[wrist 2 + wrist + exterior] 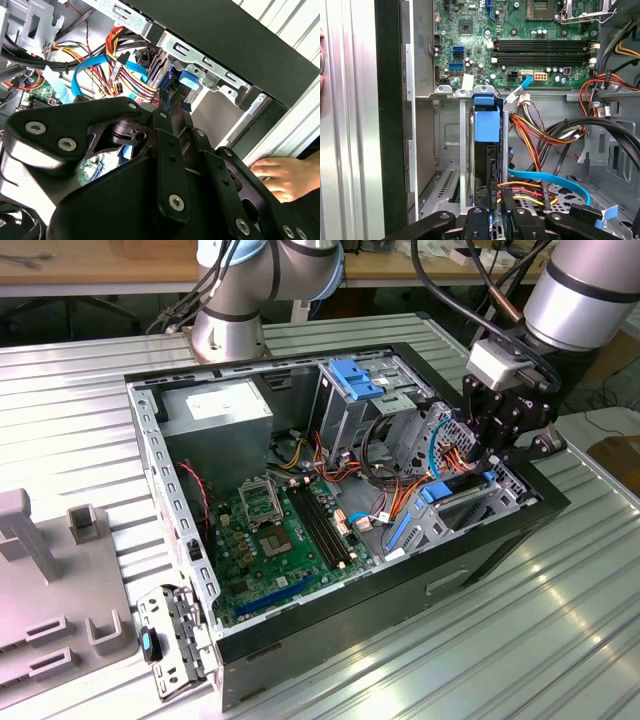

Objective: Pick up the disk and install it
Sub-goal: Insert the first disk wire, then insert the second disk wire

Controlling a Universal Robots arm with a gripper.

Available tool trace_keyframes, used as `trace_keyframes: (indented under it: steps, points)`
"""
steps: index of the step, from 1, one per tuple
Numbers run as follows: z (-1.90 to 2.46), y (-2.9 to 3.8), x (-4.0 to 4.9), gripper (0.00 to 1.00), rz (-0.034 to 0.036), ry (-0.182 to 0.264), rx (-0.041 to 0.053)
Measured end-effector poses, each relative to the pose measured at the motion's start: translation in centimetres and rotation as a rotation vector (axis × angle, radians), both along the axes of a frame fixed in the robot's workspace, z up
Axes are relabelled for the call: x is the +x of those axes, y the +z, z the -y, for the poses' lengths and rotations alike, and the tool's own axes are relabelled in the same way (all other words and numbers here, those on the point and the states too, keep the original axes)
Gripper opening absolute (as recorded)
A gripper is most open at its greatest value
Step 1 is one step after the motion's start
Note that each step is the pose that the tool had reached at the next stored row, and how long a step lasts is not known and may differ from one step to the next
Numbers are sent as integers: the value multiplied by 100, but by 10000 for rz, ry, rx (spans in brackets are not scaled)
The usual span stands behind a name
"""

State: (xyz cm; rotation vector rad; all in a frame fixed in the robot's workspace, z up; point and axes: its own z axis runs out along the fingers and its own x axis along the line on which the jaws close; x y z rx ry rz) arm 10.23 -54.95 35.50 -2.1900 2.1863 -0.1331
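We are looking at an open black desktop computer case [330, 640] lying on its side on a ribbed silver metal counter [480, 660], with a green motherboard [275, 530] exposed inside and a grey power supply box with a white label [220, 410] in the far corner. Our black pincer [497, 452] is reaching down into the drive cage at the end of the case toward the exterior view's right, beside a bundle of red, yellow and orange power wires [400, 490] and a light blue flat data cable [550, 180]. In the first wrist view, the disk [486, 150], a flat dark drive standing on edge with a bright blue plastic carrier rail along its upper end, is sitting in a slot of the grey metal drive cage [445, 145], and the pincer [496, 212] is holding its two black fingers [509, 200] part open at the near edge of the disk, one on each side, so we are taking it as not yet pinching the disk. In the second wrist view, the same fingers [172, 130] are running up to the blue rail of the disk [189, 79] under the cage's silver top rail. A person's hand [280, 175] is resting on the counter just outside the case wall.
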Motion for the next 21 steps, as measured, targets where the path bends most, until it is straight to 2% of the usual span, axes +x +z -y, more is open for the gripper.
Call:
trace_keyframes:
  steps: [3,4,5,6,21]
  points:
    - [0,2,0,23,-1,0,-3]
    - [0,2,0,16,0,0,-2]
    - [0,2,0,16,0,0,-2]
    - [0,2,0,11,0,0,-2]
    - [0,18,0,11,0,0,-2]
